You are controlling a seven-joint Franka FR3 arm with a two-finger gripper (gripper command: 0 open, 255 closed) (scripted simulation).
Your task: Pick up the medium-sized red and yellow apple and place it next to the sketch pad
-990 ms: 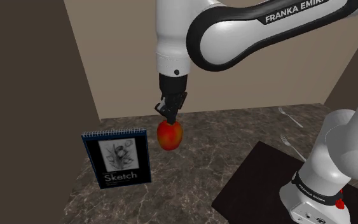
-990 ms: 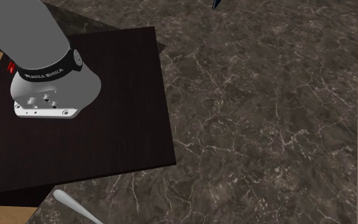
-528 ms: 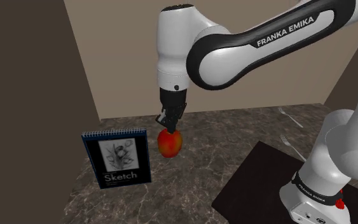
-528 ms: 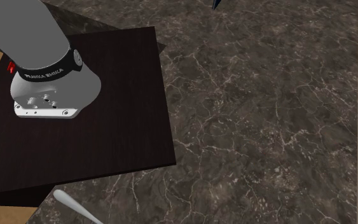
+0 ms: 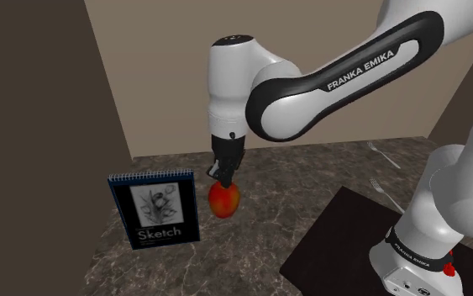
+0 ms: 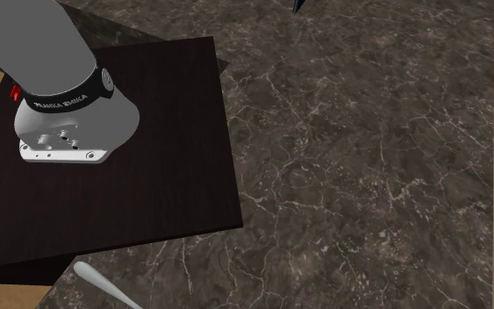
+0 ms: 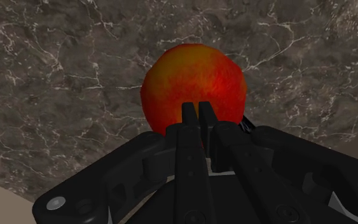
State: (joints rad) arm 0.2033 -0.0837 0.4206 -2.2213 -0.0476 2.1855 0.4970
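A red and yellow apple [image 5: 223, 200] hangs just above the dark marble surface [image 5: 260, 252], close to the right side of the sketch pad in the shoulder view. The sketch pad [image 5: 160, 210] stands upright, with a blue cover, a drawing and the word "Sketch". My black gripper [image 5: 222, 178] points straight down and is shut on the top of the apple. In the wrist view the two fingers [image 7: 189, 121] stand almost together on the top of the apple [image 7: 193, 79], with marble beneath it.
Two forks [image 5: 386, 156] lie on the marble toward the shoulder view's right, near the back wall. The dark stand top [image 6: 148, 132] carries the arm's base. A pale utensil handle [image 6: 104, 285] lies beside it. A dark wall rises left of the pad.
The arm has lowered the apple by a small amount, bringing it nearer the marble beside the sketch pad. The second exterior view is unchanged.
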